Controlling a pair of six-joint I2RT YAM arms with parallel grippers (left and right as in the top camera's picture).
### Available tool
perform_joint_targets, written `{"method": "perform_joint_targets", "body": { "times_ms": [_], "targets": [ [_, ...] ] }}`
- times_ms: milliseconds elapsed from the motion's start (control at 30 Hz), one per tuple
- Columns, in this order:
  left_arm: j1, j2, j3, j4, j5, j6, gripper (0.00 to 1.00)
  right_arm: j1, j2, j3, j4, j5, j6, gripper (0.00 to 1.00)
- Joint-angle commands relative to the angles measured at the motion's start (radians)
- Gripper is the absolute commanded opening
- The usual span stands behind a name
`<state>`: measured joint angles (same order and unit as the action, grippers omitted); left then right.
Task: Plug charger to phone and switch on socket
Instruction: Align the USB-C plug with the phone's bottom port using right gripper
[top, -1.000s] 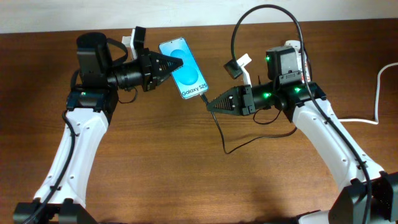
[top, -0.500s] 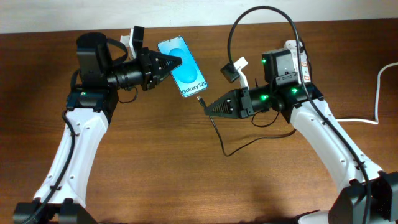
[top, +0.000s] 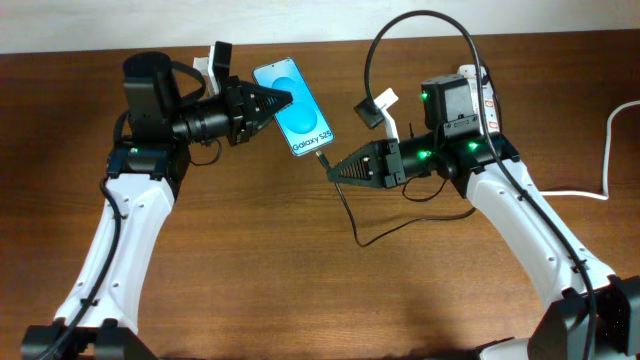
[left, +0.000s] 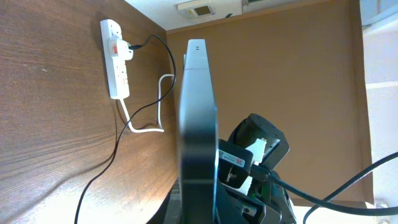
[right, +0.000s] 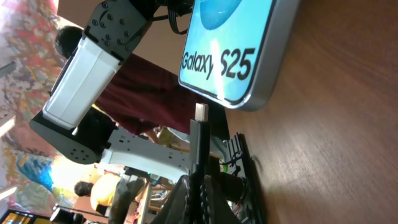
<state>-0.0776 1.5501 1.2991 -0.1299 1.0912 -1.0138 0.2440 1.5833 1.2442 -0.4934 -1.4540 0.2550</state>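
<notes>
Black slim charger (right: 199, 134) pinched in right tool (top: 334, 171), tip near glossy phone (top: 303, 120).

The only wording that reads clearly is "Galaxy S25", in dark letters on the bright blue screen of the phone (top: 295, 108), running along one short edge. The right wrist view shows it large and sharp; from overhead it is small but legible. In the left wrist view a small red-and-white label (left: 235, 160) behind the phone may carry print, but is too blurred to read.
</notes>
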Motion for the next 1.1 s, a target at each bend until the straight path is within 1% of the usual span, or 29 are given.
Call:
{"method": "perform_joint_targets", "body": {
  "times_ms": [0, 1067],
  "targets": [
    [0.002, -0.009, 0.010, 0.010, 0.004, 0.008, 0.00, 0.005, 0.000, 0.008, 0.004, 0.026, -0.010, 0.04],
    [-0.006, -0.009, 0.010, 0.010, -0.014, 0.009, 0.00, 0.006, 0.000, 0.008, 0.031, 0.026, -0.010, 0.04]
  ]
}}
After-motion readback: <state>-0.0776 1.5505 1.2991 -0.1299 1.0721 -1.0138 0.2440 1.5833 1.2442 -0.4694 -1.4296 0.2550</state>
